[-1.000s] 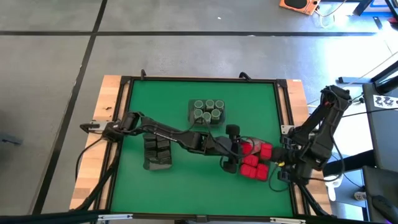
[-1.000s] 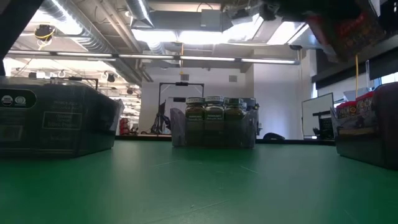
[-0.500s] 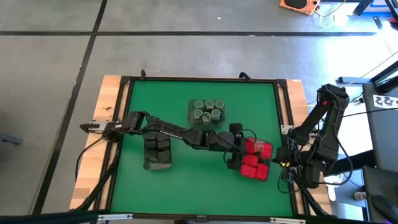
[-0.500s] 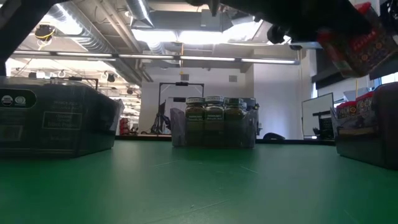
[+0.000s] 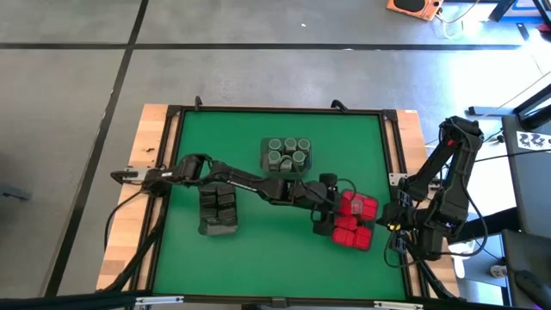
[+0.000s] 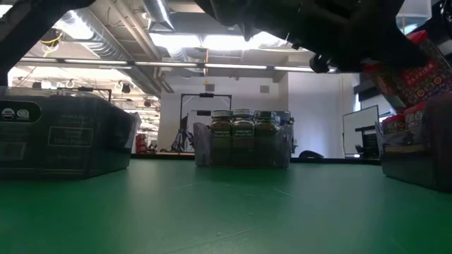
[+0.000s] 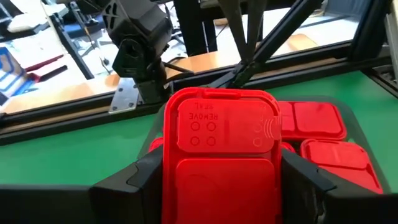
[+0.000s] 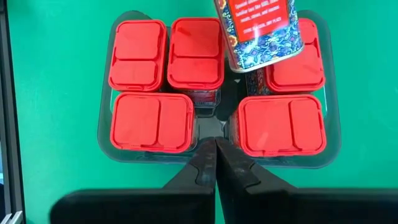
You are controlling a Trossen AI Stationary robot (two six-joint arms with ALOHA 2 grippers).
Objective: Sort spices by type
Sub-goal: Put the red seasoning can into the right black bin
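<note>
A bright red spice box (image 7: pixel 221 155) hangs above a clear tray (image 8: pixel 102 134) that holds several more red boxes (image 8: pixel 152 121) at the table's right. My left gripper (image 5: pixel 343 207) is part open, holding this box, which also shows in the low view's upper right corner as a patterned box (image 6: pixel 417 70). My right gripper (image 8: pixel 216 152) hovers shut over the tray's near-right side and touches nothing. Round grey-green jars (image 5: pixel 287 155) stand in a tray at the far middle. Dark tins (image 5: pixel 217 208) fill a tray at the left. My left gripper pinches the red box between its two fingers (image 7: pixel 140 180), one on each long side (image 7: pixel 168 162), near the lid end. The fingers come from the table's left, slanting down toward the right. The box is lifted clear, tilted, its patterned body (image 8: pixel 264 31) over the tray's far row.
The left arm (image 5: pixel 250 185) stretches across the middle of the green mat, passing just near of the jar tray. The right arm's base and cables (image 5: pixel 448 198) crowd the right edge. Open mat (image 5: pixel 275 250) lies along the near side between the two trays.
My left gripper has carried the red box toward the table's right edge and downward, closer to the tray of red boxes, rolling a little as it went. The box stays clear of the tray and the grip has not changed.
</note>
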